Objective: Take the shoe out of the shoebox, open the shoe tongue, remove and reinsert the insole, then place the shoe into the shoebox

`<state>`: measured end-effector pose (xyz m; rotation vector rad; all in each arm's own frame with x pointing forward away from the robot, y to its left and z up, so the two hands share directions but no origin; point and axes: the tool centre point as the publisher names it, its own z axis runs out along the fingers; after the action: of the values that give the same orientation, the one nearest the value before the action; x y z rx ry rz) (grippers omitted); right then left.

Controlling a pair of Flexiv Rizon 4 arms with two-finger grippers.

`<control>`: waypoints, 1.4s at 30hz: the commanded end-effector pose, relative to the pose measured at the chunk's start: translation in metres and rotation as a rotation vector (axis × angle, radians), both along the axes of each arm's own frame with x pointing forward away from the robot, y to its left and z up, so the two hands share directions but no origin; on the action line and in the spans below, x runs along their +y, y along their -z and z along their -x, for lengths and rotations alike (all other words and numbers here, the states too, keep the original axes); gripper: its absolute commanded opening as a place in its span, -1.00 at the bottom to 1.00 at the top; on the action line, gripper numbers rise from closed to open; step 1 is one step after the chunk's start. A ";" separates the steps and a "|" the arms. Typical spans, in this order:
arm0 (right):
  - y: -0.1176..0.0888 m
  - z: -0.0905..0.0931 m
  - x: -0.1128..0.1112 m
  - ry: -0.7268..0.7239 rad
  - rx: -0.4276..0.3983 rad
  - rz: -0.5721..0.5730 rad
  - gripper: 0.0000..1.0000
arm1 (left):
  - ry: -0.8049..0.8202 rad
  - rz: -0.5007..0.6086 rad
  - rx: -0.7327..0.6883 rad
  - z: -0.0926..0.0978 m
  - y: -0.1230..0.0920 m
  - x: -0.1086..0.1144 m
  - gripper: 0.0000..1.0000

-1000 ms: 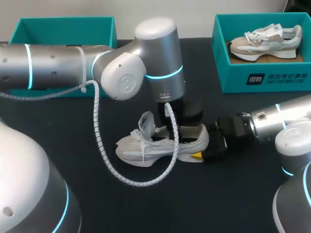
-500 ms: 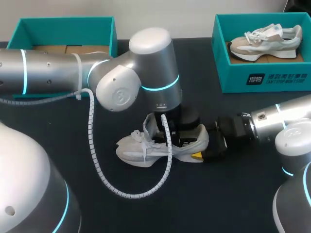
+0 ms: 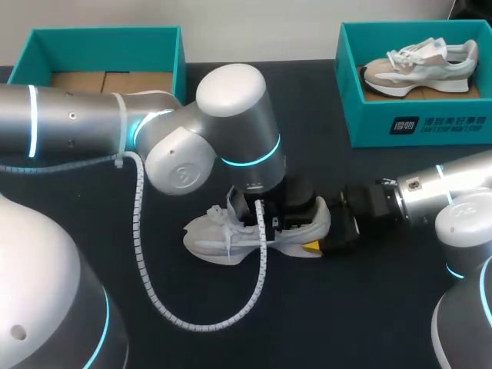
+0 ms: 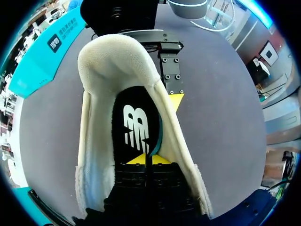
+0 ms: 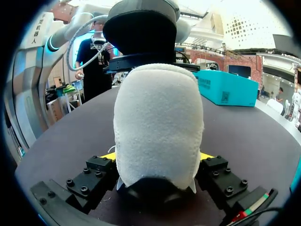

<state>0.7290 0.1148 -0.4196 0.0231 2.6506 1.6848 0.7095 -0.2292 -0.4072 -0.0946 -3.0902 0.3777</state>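
Head view: the white shoe [image 3: 211, 238] lies on the dark table [image 3: 346, 323], its long axis running across, toe to the left and heel to the right. My left gripper [image 4: 143, 159] stands inside the shoe's opening, fingers pressed together over the black insole [image 4: 136, 127]. My right gripper [image 5: 159, 157] clamps the heel from both sides.

The black table [image 3: 369, 307] carries a white shoe [image 3: 211, 238], left shoebox [image 3: 100, 40] and right shoebox [image 3: 369, 115].
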 end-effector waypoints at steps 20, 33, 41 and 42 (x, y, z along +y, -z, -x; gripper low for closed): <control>0.004 -0.001 0.001 0.001 0.002 0.004 -1.00 | -0.040 0.064 0.218 -0.004 -0.062 0.037 -1.00; 0.004 -0.001 0.001 0.001 0.002 0.004 -1.00 | -0.094 0.165 0.237 -0.008 -0.095 0.036 -1.00; 0.004 -0.001 0.001 0.001 0.002 0.004 -1.00 | -0.099 0.236 0.229 -0.004 -0.115 0.007 -1.00; 0.004 -0.001 0.001 0.001 0.002 0.004 -1.00 | -0.098 0.244 0.229 -0.003 -0.118 0.005 -1.00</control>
<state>0.7292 0.1145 -0.4189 0.0242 2.6507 1.6855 0.7160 -0.2195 -0.2921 0.0911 -2.8146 0.7073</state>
